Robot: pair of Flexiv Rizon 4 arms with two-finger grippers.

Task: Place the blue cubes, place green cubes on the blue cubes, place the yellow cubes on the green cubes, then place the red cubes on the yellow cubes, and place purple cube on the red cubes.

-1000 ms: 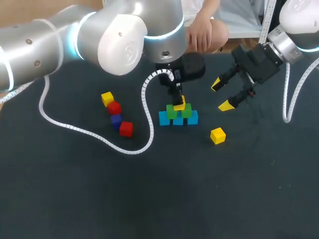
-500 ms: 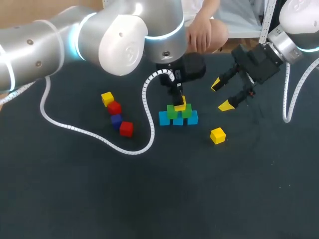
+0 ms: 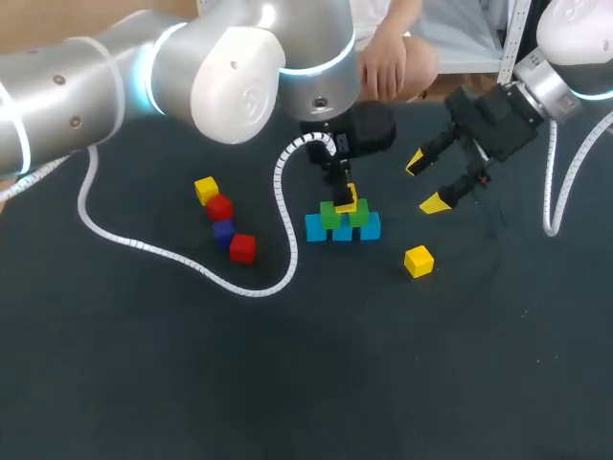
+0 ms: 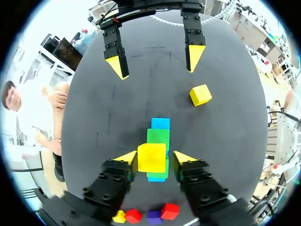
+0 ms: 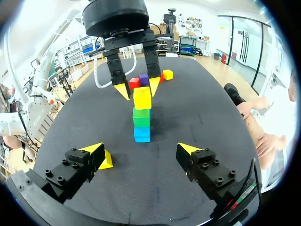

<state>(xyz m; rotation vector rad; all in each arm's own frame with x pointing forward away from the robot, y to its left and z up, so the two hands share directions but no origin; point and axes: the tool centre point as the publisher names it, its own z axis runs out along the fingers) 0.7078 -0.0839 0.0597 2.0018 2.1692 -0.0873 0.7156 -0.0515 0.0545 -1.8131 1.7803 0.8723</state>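
Note:
Three blue cubes (image 3: 342, 230) lie in a row mid-table with two green cubes (image 3: 330, 215) on them. A yellow cube (image 3: 346, 199) sits on top of the green ones. My left gripper (image 3: 343, 192) points down over this yellow cube (image 4: 151, 157) with a finger on either side; it is open, and a gap shows at one finger (image 4: 181, 158). My right gripper (image 3: 425, 183) hangs wide open and empty to the right of the stack (image 5: 141, 117). A second yellow cube (image 3: 418, 261) lies loose below it.
Left of the stack lie a yellow cube (image 3: 206, 189), a red cube (image 3: 219, 207), a purple cube (image 3: 223, 232) and another red cube (image 3: 242, 247). The left arm's white coiled cable (image 3: 192, 268) trails across the dark table (image 3: 383, 383).
The left gripper's fingers have parted a little around the yellow cube on the stack. The cubes and the right arm have not moved.

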